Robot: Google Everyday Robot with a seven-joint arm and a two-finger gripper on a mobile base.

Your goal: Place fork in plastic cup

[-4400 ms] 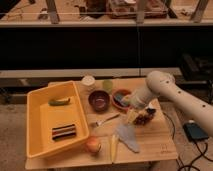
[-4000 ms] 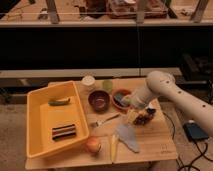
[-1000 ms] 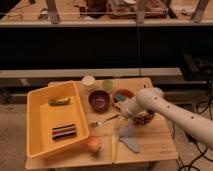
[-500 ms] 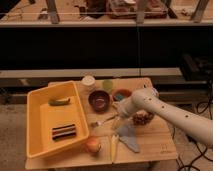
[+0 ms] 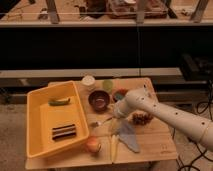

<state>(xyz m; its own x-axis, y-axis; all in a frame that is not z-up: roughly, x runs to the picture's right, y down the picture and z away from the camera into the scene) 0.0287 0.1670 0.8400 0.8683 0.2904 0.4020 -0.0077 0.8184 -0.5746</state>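
The slim silvery fork (image 5: 100, 122) lies flat on the wooden table (image 5: 160, 145), just in front of the dark red bowl (image 5: 99, 100). The pale yellow-green plastic cup (image 5: 107, 85) stands upright at the back of the table, behind that bowl and beside a white cup (image 5: 88, 81). My gripper (image 5: 118, 113) hangs low at the end of the white arm (image 5: 165, 116), which reaches in from the right. It is just right of the fork's near end, open, with nothing in it.
A big yellow bin (image 5: 37, 125) fills the left side, holding a green item (image 5: 59, 102) and a dark striped one (image 5: 65, 132). An orange-rimmed bowl (image 5: 120, 93), a dark cluster (image 5: 141, 118), a grey-blue flat piece (image 5: 130, 137), an orange fruit (image 5: 93, 145) and a yellowish strip (image 5: 113, 146) crowd the table.
The arm has swung left and down, from near the orange-rimmed bowl to the spot beside the fork. The fork and cup have not moved.
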